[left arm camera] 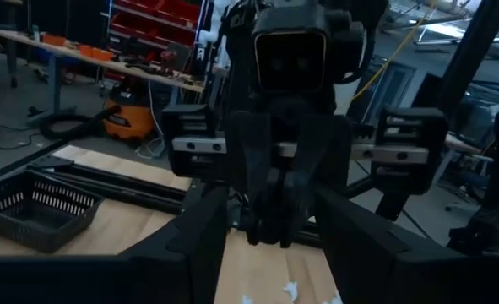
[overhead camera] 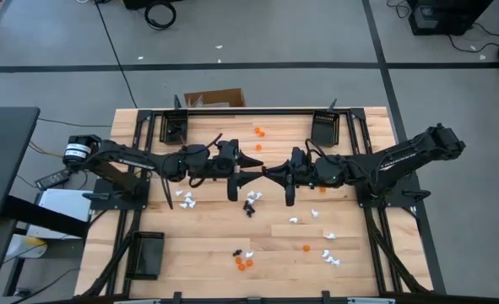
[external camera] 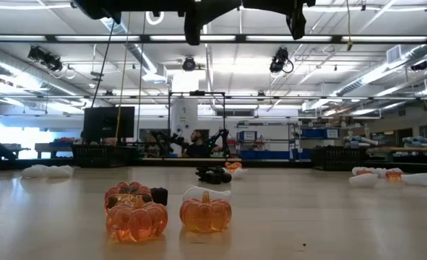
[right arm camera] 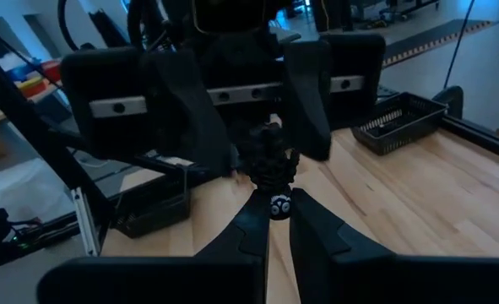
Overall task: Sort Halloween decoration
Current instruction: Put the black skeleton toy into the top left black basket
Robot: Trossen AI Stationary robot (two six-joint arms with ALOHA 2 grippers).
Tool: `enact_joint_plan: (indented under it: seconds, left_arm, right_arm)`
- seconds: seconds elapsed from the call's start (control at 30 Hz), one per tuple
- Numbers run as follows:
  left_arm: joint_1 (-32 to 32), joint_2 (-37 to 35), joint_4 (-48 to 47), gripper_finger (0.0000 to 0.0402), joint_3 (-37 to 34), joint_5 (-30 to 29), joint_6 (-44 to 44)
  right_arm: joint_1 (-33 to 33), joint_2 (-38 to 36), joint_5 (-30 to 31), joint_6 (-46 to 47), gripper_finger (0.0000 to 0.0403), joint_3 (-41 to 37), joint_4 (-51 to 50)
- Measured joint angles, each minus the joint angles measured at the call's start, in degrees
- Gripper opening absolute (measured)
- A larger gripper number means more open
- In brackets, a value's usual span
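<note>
I see a light wood-grain table (overhead camera: 207, 241) with black frame rails. Both arms are black; my right gripper (right arm camera: 276, 205) pinches a black trinket (right arm camera: 279, 205) bearing white markings. At 6 o'clock lie translucent orange pumpkins (external camera: 205, 211) with ribbed sides, beside white pieces (overhead camera: 329, 256) at 5 o'clock. More orange pieces (overhead camera: 258, 132) sit at 12 o'clock. The trays (overhead camera: 145, 253) are black mesh. At 9 o'clock, white pieces (overhead camera: 185, 200) cluster.
</note>
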Motion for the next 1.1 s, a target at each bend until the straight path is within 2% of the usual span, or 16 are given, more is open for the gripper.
enact_joint_plan:
  seconds: [0.13,0.47,0.9,1.1]
  left_arm:
    - [0.74,0.67,1.92,0.0165,0.18,0.36,-0.1]
    - [2.67,0.71,3.26,0.0155,0.16,7.22,-0.71]
    - [2.63,0.71,2.92,0.0154,0.16,7.72,-2.79]
    - [2.57,0.71,2.93,0.013,0.16,7.74,-3.33]
  right_arm:
    - [0.0,0.0,-0.09,-0.12,0.0036,0.0,0.0]
    - [0.13,0.0,-0.15,0.38,0.0036,0.0,0.13]
    - [0.13,0.0,-0.11,-0.6,0.0036,0.0,0.87]
    - [0.12,0.0,-0.11,-0.61,0.0036,0.0,0.85]
